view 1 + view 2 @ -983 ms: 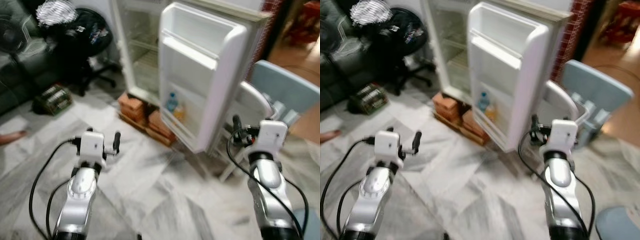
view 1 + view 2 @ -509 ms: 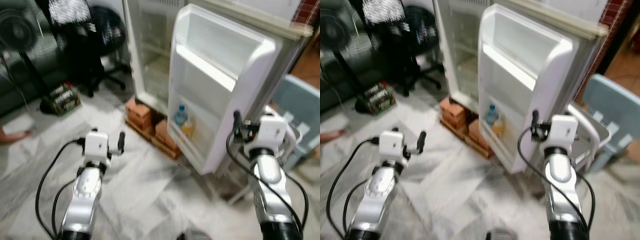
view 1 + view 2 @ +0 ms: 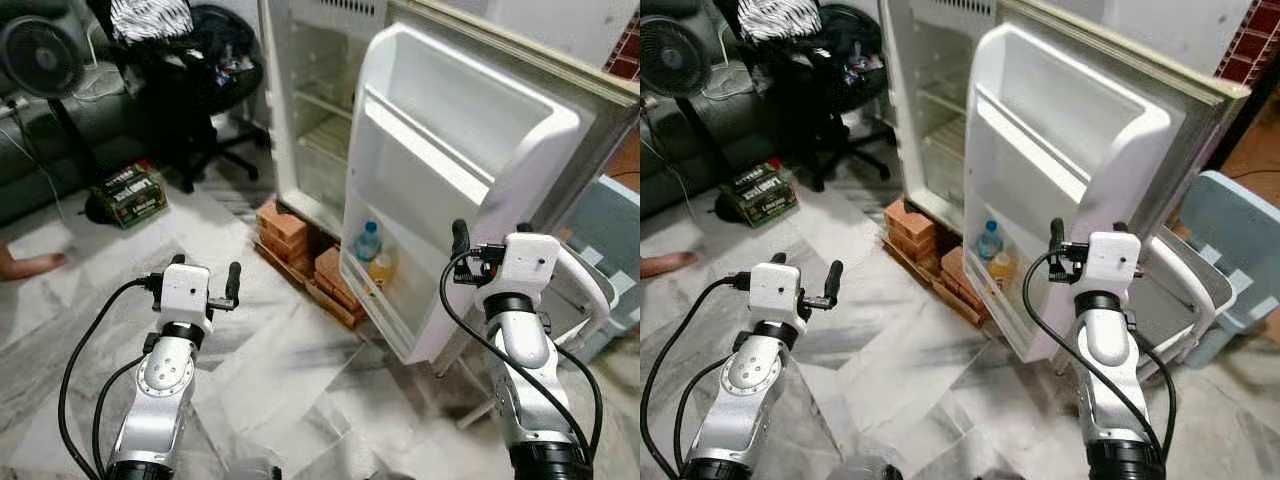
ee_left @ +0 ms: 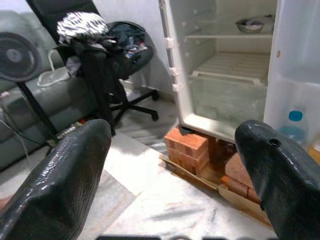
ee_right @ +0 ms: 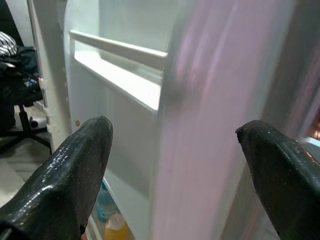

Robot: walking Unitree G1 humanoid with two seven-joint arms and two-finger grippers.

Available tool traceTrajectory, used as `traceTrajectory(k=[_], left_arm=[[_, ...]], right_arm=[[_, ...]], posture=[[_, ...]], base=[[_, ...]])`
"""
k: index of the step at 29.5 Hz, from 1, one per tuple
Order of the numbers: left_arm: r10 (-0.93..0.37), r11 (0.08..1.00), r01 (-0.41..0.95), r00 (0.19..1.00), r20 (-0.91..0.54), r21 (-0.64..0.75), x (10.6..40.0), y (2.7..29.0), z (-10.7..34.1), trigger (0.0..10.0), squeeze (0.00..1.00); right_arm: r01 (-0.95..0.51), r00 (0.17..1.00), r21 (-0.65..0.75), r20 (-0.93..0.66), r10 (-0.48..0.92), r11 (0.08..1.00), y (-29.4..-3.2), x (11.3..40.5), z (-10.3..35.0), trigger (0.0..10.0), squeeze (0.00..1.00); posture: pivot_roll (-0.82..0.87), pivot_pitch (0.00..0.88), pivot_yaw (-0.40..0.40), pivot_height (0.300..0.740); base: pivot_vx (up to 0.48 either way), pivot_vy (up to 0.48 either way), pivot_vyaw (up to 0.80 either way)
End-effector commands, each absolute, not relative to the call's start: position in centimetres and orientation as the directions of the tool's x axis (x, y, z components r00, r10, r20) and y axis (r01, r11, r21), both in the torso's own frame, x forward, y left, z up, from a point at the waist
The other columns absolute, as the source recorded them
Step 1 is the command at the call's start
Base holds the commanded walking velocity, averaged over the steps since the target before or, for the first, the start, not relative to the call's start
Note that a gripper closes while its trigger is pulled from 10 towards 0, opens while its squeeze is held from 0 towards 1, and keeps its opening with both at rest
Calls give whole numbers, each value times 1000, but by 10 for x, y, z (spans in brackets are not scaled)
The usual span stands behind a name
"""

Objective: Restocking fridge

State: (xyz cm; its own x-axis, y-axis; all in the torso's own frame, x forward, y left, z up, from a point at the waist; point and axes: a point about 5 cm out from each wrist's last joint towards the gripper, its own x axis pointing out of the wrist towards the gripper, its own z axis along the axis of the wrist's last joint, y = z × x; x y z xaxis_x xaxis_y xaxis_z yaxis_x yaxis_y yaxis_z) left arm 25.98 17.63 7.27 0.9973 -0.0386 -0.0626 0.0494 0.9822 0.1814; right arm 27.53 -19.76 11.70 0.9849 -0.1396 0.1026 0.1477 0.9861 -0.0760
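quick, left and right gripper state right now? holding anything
Left gripper: open, holding nothing, out over the floor facing the fridge.
Right gripper: open, holding nothing, at the edge of the fridge door.

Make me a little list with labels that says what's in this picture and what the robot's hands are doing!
Fridge: white fridge, door wide open
Door shelf: blue-capped clear plastic bottle beside a yellow-orange bottle
Under fridge: red bricks
Top shelf inside: small metal bowl
Left gripper: raised over the marble floor, jaws open, holding nothing
Right gripper: at the door's edge, jaws open, holding nothing
Nearby: black office chair, black standing fan
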Motion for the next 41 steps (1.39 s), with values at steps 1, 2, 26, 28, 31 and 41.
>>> traceTrajectory(k=[1, 2, 26, 28, 31, 41], left_arm=[[-49, 981, 60, 997, -65, 182, 260, 173, 73, 10000, 0], [-50, 981, 61, 997, -65, 183, 260, 173, 73, 10000, 0], [-29, 981, 41, 997, -65, 191, 262, 173, 73, 10000, 0], [-27, 981, 39, 998, -64, 190, 263, 173, 73, 10000, 0], [-27, 981, 39, 998, -64, 190, 263, 172, 73, 10000, 0], [-32, 982, 44, 997, -65, 183, 263, 172, 73, 10000, 0]], right_arm=[[151, 983, -82, 118, -140, 985, -200, 276, 120, 10000, 0], [149, 983, -82, 117, -139, 986, -199, 276, 121, 10000, 0], [51, 992, -63, 117, -43, 997, -182, 280, 123, 10000, 0], [54, 992, -53, 116, -47, 997, -182, 281, 123, 10000, 0], [57, 992, -38, 116, -53, 998, -183, 281, 123, 10000, 0], [67, 991, -34, 116, -63, 997, -184, 281, 124, 10000, 0]], posture=[[21, 0, 21, 740], [21, 0, 21, 740], [22, 0, 17, 740], [22, 0, 17, 740], [23, 0, 16, 740], [22, 0, 15, 740]], base=[[0, -480, 0], [0, -480, 0], [0, -200, 298], [0, 0, 791], [0, 0, 183], [0, 0, 0]])
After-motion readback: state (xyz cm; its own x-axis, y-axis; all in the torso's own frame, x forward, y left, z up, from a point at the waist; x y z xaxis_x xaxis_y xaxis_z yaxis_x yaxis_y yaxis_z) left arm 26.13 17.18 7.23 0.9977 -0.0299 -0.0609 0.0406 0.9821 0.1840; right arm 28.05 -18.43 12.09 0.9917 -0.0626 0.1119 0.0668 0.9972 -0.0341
